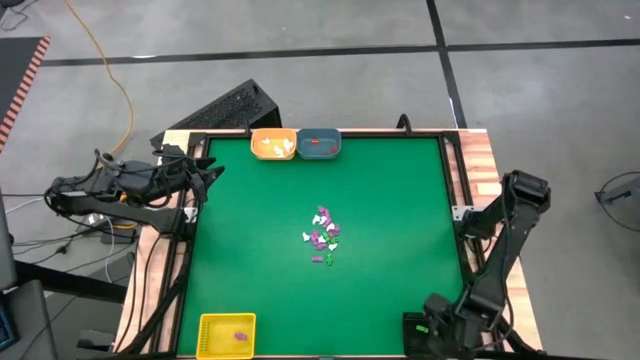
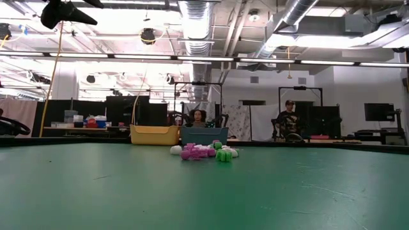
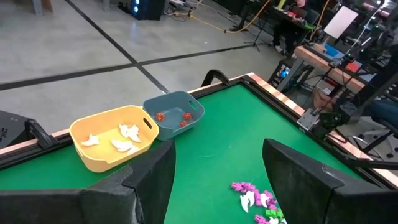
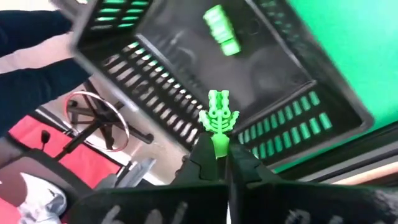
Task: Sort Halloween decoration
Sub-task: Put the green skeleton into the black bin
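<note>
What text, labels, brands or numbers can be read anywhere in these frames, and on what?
None can be read.
Trays, trinket pile and green trinket in the right gripper: no markings visible.
Background room equipment: anything printed is too small or blurred.

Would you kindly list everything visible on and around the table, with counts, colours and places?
Table: one, green top, centre.
Trinket pile: many, white, purple, green, mid-table.
Yellow-orange tray: one, far edge, holding white trinkets.
Blue tray: one, touching it, holding orange-red trinkets.
Yellow tray: one, near left corner, holding a purple trinket.
Black tray: one, near right corner, holding a green trinket.
Green skeleton trinket: one, above the black tray.
People: two, seated in the room behind.
Left gripper: open, at the table's left edge.
Right gripper: shut on the green skeleton trinket.
</note>
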Controlling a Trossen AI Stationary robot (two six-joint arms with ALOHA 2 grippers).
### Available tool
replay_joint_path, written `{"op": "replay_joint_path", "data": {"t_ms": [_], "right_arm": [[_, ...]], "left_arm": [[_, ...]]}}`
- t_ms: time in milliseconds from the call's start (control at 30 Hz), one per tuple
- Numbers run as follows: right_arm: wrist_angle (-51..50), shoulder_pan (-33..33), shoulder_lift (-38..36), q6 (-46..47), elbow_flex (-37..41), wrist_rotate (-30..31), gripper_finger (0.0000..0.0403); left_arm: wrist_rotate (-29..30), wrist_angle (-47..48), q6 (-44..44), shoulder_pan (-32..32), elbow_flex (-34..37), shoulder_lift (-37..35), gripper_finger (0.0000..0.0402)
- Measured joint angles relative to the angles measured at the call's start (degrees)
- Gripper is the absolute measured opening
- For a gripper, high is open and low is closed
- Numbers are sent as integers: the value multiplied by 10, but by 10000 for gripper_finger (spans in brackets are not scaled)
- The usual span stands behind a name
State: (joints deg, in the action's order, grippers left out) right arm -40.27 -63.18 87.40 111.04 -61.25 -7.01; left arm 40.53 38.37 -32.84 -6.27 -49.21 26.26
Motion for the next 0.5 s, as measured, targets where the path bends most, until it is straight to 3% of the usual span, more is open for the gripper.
{"op": "replay_joint_path", "data": {"t_ms": [500], "right_arm": [[-51, 40, 0, -63, 6, -11, 64]], "left_arm": [[0, 0, -7, 0, 0, 0, 231]]}}
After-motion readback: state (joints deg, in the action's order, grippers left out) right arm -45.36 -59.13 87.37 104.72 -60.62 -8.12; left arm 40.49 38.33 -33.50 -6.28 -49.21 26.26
